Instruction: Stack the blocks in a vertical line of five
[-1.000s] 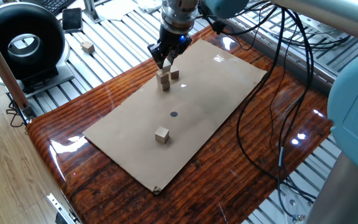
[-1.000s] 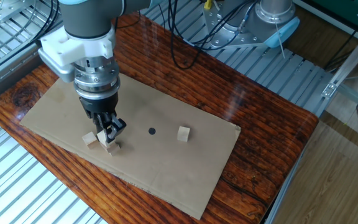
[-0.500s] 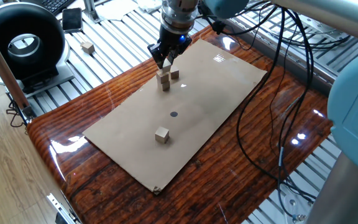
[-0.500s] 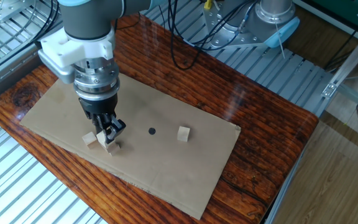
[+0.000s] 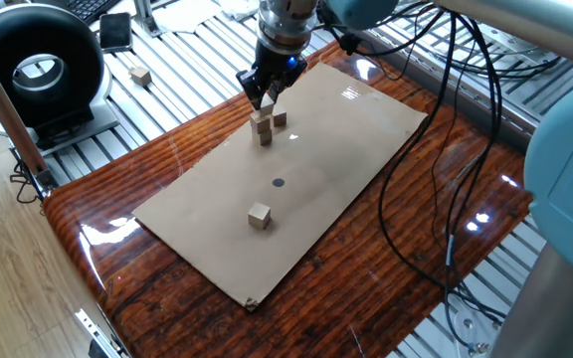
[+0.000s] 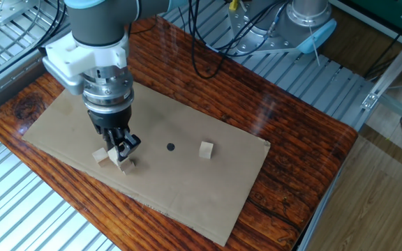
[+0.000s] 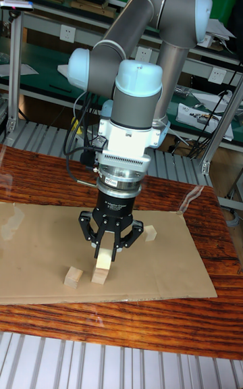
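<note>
My gripper (image 5: 265, 96) (image 6: 121, 147) (image 7: 104, 243) is shut on one block (image 5: 267, 102) at the far end of the cardboard sheet (image 5: 316, 149). The held block sits directly over a short stack of blocks (image 5: 263, 130) (image 6: 125, 164) (image 7: 100, 270); I cannot tell whether it touches the stack. A loose block (image 5: 280, 119) (image 6: 100, 155) (image 7: 73, 277) lies right beside the stack. Another block (image 5: 259, 216) (image 6: 206, 149) (image 7: 150, 231) stands alone past the black dot (image 5: 278, 182). One more block (image 5: 141, 76) lies off the table on the metal slats.
The glossy wooden table (image 5: 167, 298) carries the cardboard sheet. A black ring-shaped device (image 5: 38, 68) stands at the left on the slatted surface. Black cables (image 5: 446, 149) hang over the right side. My own base (image 6: 306, 21) stands behind.
</note>
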Action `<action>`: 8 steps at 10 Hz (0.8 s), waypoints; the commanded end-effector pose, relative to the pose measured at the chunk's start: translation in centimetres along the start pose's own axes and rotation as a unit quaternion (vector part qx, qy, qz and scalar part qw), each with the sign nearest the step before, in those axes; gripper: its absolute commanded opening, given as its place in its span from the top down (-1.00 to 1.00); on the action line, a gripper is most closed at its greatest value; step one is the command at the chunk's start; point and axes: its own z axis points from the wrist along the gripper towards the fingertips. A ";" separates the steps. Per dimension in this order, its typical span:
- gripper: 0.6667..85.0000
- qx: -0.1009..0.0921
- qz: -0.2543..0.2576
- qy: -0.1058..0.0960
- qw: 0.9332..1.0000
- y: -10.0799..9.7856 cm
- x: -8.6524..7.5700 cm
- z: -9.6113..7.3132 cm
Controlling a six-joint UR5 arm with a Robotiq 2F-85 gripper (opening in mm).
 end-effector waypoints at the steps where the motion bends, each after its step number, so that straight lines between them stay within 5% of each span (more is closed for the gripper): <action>1: 0.99 -0.004 0.002 0.000 1.000 0.0 -0.1 0.0; 8: 0.99 -0.013 0.001 0.017 1.000 0.1 0.5 -0.1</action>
